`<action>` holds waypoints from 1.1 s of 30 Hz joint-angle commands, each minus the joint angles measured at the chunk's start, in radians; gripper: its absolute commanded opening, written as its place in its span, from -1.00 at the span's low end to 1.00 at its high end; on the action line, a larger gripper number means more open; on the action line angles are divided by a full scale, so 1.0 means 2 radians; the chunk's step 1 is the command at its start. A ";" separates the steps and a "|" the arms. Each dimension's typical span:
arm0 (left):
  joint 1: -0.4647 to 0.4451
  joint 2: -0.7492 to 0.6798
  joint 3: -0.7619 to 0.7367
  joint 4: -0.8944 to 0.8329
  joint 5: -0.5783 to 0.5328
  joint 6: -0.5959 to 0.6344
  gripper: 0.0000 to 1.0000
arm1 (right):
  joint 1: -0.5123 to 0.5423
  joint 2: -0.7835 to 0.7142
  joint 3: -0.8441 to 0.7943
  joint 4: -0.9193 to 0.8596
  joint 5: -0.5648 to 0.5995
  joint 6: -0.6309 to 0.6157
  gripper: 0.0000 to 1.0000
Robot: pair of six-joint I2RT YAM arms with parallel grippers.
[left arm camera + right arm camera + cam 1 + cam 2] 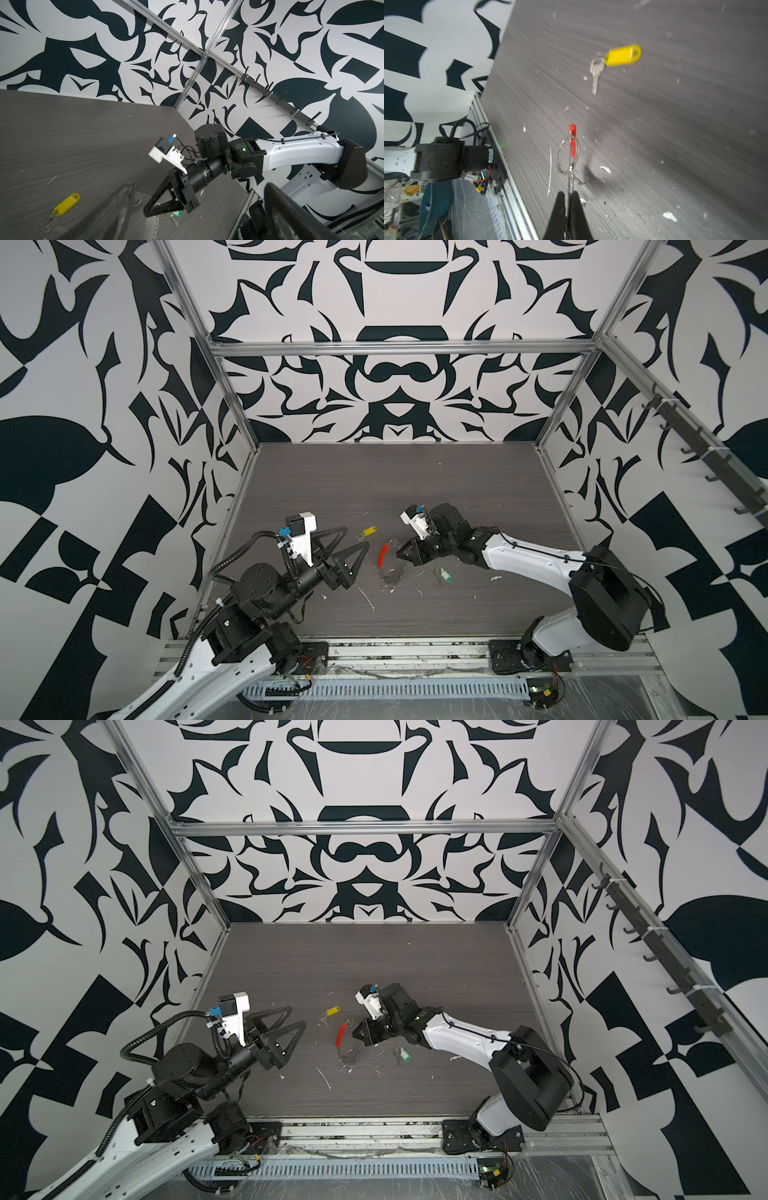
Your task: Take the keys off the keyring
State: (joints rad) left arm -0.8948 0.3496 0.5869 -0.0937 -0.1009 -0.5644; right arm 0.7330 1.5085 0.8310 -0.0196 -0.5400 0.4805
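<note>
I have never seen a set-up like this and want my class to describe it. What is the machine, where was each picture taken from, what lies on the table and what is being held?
These are two robot arms bolted at the near edge of a dark wood-grain table, each ending in two-fingered jaws. Two pictures look down from overhead, side by side, showing nearly the same scene. The other two come from a camera on each arm's wrist. The left arm has its jaws wide open and empty. The right arm has its jaws shut on the thin wire of the keyring, the loop with the red sleeve. A yellow key tag with a metal key and a green key tag lie on the table, both off the keyring.
</note>
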 commanded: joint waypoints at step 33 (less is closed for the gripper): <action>0.082 0.185 0.031 0.079 -0.201 0.129 0.99 | -0.007 -0.304 -0.088 -0.017 0.270 -0.021 0.97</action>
State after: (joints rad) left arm -0.7898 0.6968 0.6434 -0.0147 -0.4084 -0.3523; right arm 0.7193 0.9409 0.6567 -0.1009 -0.0250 0.4423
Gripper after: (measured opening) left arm 0.994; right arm 0.985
